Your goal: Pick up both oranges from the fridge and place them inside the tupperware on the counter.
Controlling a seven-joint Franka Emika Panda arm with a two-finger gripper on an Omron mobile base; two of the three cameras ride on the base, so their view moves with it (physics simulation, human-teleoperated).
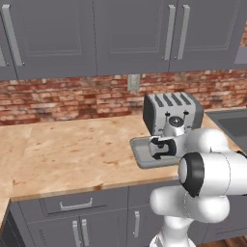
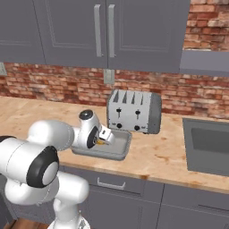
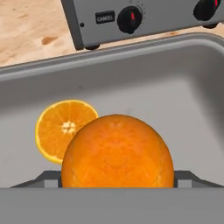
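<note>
The gripper (image 3: 117, 186) hangs low over the tupperware (image 3: 183, 100), which sits at the counter's (image 1: 72, 154) front edge just in front of the toaster (image 2: 133, 111). Its fingers are clamped on a whole orange (image 3: 117, 153); a cut orange (image 3: 59, 127) already lies on the tray floor (flat face up). I judge this the second placing: next, spread the fingers and lift clear.

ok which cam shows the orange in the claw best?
Hand view: the round bright-orange fruit sits large between the claw's tips, above the shallow grey tupperware. Right base view shows an orange sliver; in the left base view, the wrist blocks it.
</note>
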